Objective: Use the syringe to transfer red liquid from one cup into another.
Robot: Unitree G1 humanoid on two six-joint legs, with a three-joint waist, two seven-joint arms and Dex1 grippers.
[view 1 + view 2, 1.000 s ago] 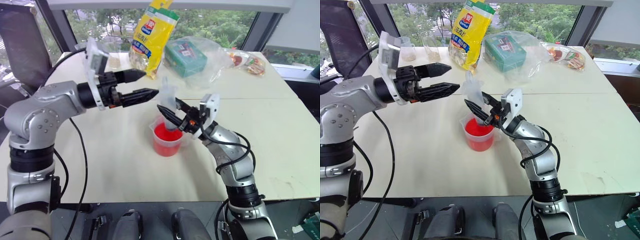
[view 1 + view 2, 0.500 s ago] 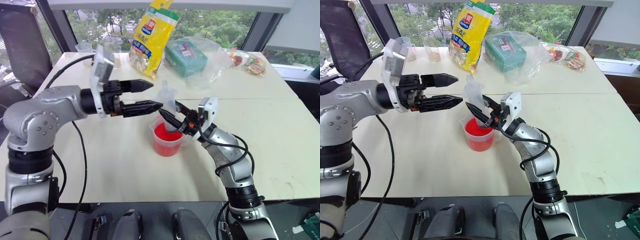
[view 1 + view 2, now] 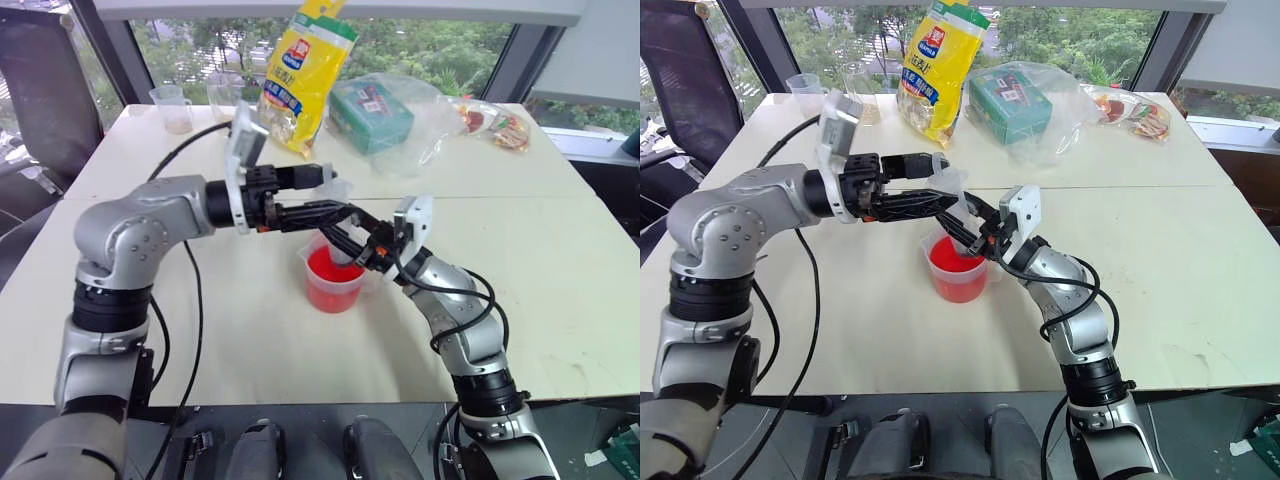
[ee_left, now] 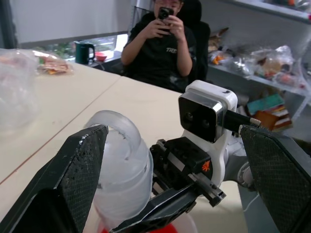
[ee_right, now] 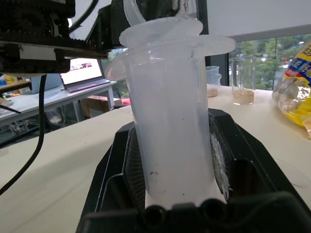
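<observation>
Moving in from the side, the left gripper [image 3: 330,195] now has its wide-open fingers around the top of the syringe [image 5: 170,107]. It is a cloudy clear tube. The right gripper [image 3: 958,222] squeezes it, over the measuring cup [image 3: 333,283] of red liquid [image 3: 331,268] on the bench [image 3: 540,250].

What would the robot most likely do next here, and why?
Probably close the open left hand on the syringe's plunger top and pull it up. The right hand already holds the syringe barrel upright over the measuring cup of red liquid, and the left fingers straddle the plunger.
</observation>
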